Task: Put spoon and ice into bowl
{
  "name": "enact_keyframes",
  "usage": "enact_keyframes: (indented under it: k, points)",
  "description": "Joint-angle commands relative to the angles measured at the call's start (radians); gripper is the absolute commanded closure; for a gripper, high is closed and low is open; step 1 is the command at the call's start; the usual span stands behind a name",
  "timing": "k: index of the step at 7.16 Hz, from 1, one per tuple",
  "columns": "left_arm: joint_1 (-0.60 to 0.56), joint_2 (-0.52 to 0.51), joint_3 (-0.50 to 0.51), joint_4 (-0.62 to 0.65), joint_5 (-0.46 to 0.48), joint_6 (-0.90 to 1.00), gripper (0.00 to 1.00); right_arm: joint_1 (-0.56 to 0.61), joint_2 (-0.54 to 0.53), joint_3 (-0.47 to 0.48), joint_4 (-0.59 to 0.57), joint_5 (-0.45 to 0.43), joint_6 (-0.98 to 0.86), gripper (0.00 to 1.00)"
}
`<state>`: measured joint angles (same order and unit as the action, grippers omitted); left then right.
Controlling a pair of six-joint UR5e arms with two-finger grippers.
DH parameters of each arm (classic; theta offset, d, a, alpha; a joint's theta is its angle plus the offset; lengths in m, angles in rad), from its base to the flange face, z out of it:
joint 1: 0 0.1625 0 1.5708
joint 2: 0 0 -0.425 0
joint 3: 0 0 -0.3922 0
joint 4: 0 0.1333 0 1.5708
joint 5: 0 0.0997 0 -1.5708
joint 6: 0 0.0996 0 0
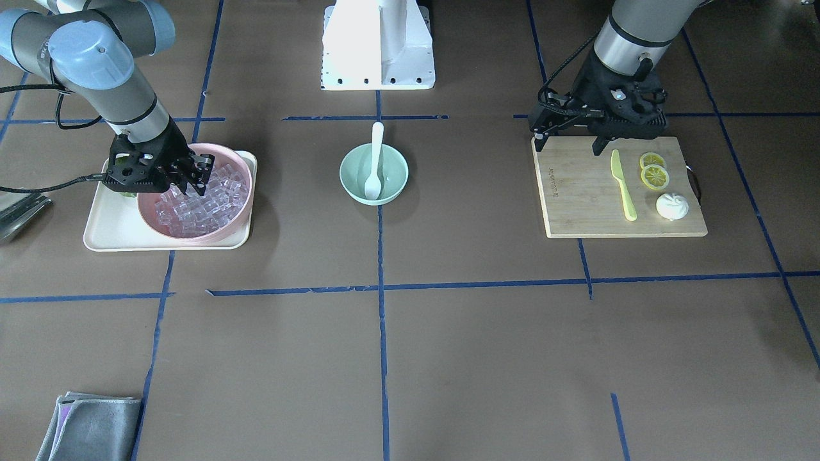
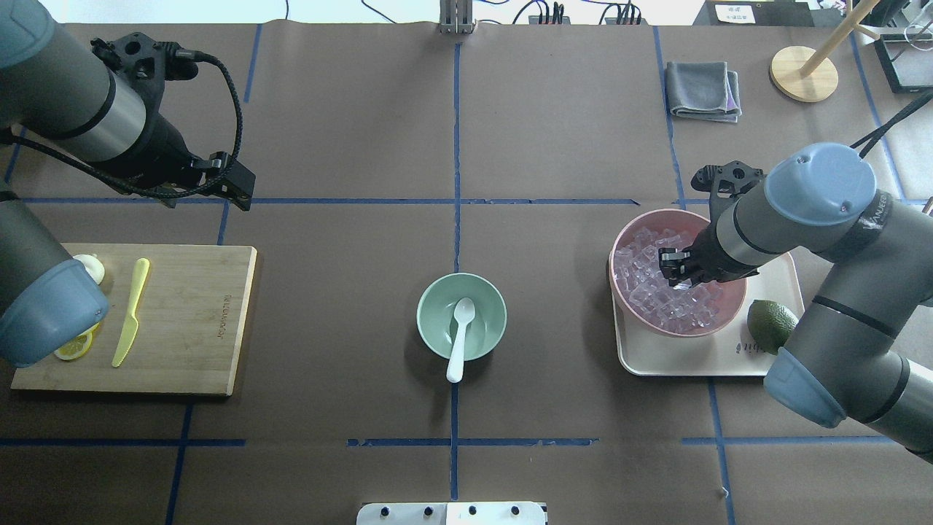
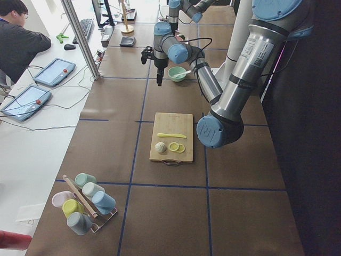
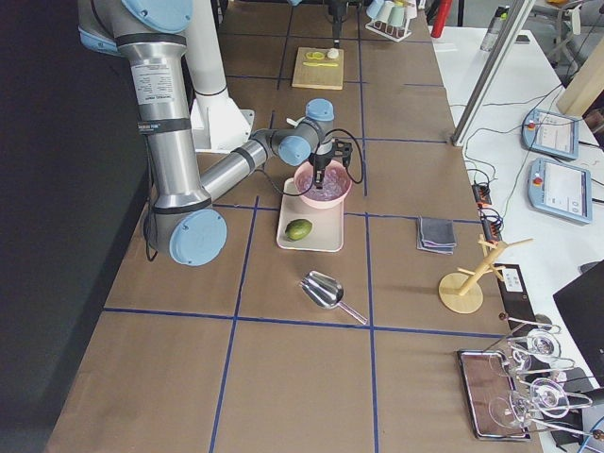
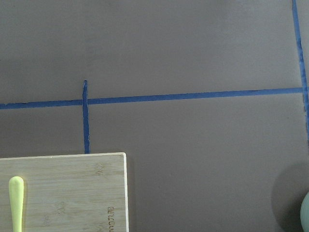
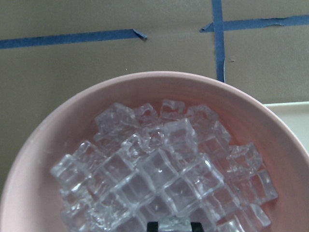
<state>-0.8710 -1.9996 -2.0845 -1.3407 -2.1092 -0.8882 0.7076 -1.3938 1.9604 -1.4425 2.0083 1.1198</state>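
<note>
Now, the wide pink plastic bowl (image 2: 656, 216) on the cream tray (image 2: 700, 361) holds a heap of clear glassy ice cubes (image 6: 159, 169). Your right gripper (image 2: 674, 271) is down in that heap with a fingertip either side of one cube; they press it. Your left gripper (image 2: 235, 188) hovers near the bamboo board (image 2: 189, 321), and it is wide open. The small mint-green bowl (image 2: 434, 310) sits mid-table with the white plastic spoon (image 2: 459, 339) in it, handle over the rim. Expect a light, hard, slippery cube: pinch it squarely across two flat faces.
</note>
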Motion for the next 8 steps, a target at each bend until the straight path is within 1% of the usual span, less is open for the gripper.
enact_keyframes:
  k: [1,2,3,4,5,6,7,8]
  points:
    - [-0.014,0.016,-0.009,0.0,0.0,0.003,0.0,0.003,0.057,0.124,-0.147,0.0,0.0,1.0]
    - [-0.019,0.078,-0.034,0.0,0.0,0.097,0.0,0.001,0.121,0.124,-0.177,-0.005,0.002,1.0]
    - [-0.07,0.157,-0.035,-0.002,0.0,0.274,0.0,-0.008,0.178,0.118,-0.179,-0.006,0.011,1.0]
    - [-0.119,0.229,-0.043,-0.008,0.0,0.343,0.0,-0.032,0.224,0.12,-0.177,-0.023,0.052,1.0]
    - [-0.173,0.278,-0.039,-0.015,-0.002,0.347,0.0,-0.103,0.272,0.108,-0.179,-0.092,0.072,1.0]
    - [-0.175,0.285,-0.045,-0.015,0.009,0.283,0.0,-0.187,0.326,0.071,-0.179,-0.19,0.119,1.0]
    - [-0.189,0.283,-0.045,-0.015,0.017,0.273,0.0,-0.248,0.385,0.013,-0.179,-0.25,0.15,1.0]
    - [-0.184,0.289,-0.03,-0.008,0.031,0.265,0.0,-0.304,0.416,-0.027,-0.179,-0.294,0.153,1.0]
